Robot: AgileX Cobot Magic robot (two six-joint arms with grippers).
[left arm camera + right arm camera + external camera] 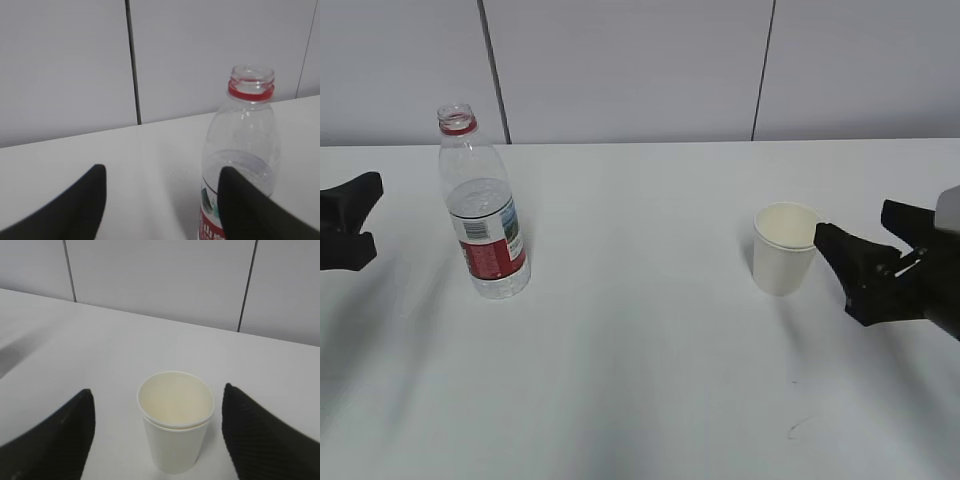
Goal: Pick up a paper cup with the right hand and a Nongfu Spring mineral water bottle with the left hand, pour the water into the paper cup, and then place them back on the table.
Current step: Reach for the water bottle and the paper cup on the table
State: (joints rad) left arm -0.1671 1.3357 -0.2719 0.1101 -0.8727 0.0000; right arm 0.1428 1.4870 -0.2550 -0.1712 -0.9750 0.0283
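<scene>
The Nongfu Spring bottle (483, 210) stands upright and uncapped on the white table (640, 380), left of centre, and is partly filled with clear water (478, 203). My left gripper (368, 218) is open and empty at the left edge, apart from the bottle. In the left wrist view the bottle (245, 145) stands ahead, to the right of the gap of the left gripper (162, 172) and partly behind the right finger. The white paper cup (785, 248) stands upright and looks empty. My right gripper (855, 222) is open just right of it. In the right wrist view the cup (175, 440) stands ahead between the open fingers of the right gripper (157, 390).
A pale panelled wall (640, 60) with dark vertical seams runs behind the table's far edge. A small dark scuff mark (798, 427) lies on the table near the front right.
</scene>
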